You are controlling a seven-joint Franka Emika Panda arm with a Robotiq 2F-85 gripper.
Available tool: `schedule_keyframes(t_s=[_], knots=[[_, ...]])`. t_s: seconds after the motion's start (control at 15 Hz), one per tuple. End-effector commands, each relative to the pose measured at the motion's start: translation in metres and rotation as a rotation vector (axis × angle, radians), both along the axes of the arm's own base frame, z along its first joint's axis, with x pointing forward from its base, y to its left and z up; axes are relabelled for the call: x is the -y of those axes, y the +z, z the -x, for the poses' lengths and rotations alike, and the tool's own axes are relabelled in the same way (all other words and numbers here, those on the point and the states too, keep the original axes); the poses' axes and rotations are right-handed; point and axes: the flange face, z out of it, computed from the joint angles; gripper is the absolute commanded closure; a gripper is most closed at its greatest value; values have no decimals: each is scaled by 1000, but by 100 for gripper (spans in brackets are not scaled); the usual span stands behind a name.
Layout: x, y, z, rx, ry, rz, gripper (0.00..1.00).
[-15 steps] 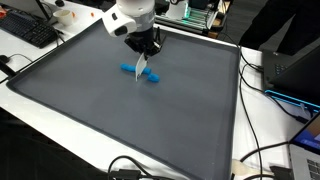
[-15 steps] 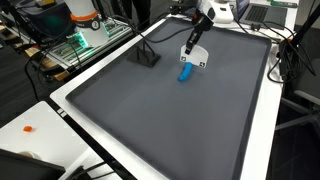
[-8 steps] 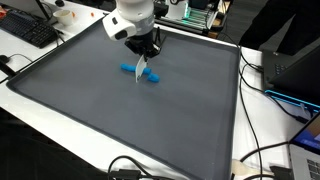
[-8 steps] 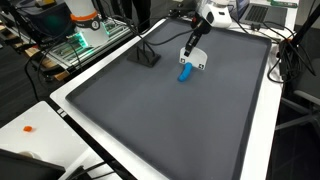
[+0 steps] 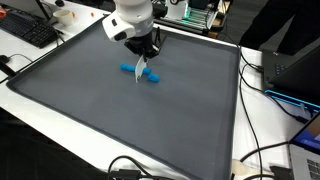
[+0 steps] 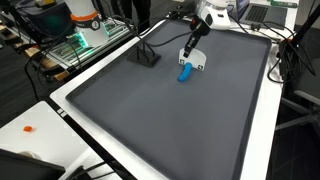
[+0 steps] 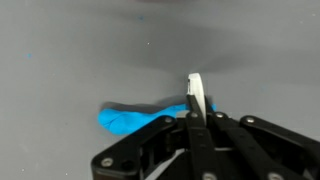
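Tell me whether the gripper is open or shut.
Shut. In the wrist view the gripper pinches a thin white piece between its jaws, over the blue object lying on the grey mat.

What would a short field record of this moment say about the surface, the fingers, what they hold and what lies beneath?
surface: dark grey mat
grip: fingers shut on a thin white strip
beneath: blue object lying flat on the mat, under the strip's end in both exterior views
contact: strip to blue object, cannot tell
also on mat: small black object, apart from the blue one
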Motion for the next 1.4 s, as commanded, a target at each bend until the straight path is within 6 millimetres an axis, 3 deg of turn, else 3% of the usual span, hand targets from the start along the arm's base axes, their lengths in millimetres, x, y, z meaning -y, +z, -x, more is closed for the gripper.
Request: schedule_keyframes(t_s=[0.0,0.8,1.33], knots=[[10,-14,18,-58,-13,12,99],[6,7,33,-100,-5,21,99],[5,39,28,-70,12,29,99]])
